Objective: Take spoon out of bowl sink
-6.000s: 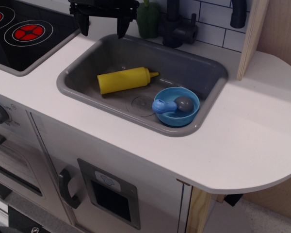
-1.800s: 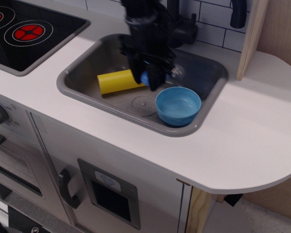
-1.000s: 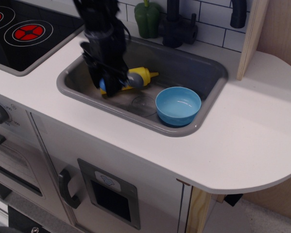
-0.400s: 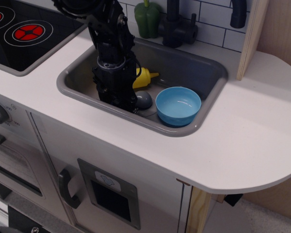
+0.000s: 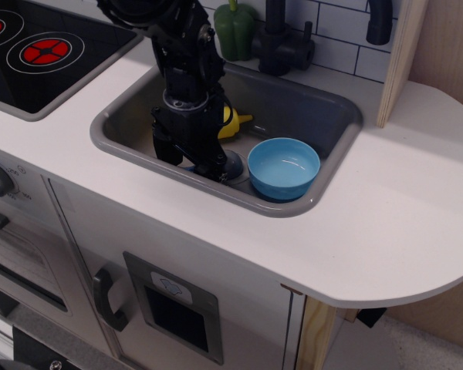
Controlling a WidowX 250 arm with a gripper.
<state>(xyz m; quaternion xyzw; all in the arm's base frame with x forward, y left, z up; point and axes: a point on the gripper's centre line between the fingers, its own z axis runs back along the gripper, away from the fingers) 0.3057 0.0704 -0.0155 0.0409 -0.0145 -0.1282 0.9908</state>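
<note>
The sink point(image 5: 309, 104) is a grey basin set in the white counter. The light-blue bowl point(image 5: 284, 166) stands empty at the sink's front right. My gripper point(image 5: 191, 159) is low in the sink, just left of the bowl, open over the spoon's blue handle. The spoon's grey scoop head point(image 5: 233, 163) sticks out to the right of the fingers, at or just above the sink floor, close to the bowl's left rim. The handle is mostly hidden by the fingers.
A yellow squeeze bottle point(image 5: 234, 122) lies in the sink behind the gripper, mostly hidden by it. A green pepper point(image 5: 236, 31) and a dark faucet point(image 5: 282, 42) stand behind the sink. A stove top point(image 5: 38, 50) is at the left.
The spoon was lifted out of the bowl and carried left. My gripper has since come down with it to the sink floor beside the bowl. The bowl has stayed put.
</note>
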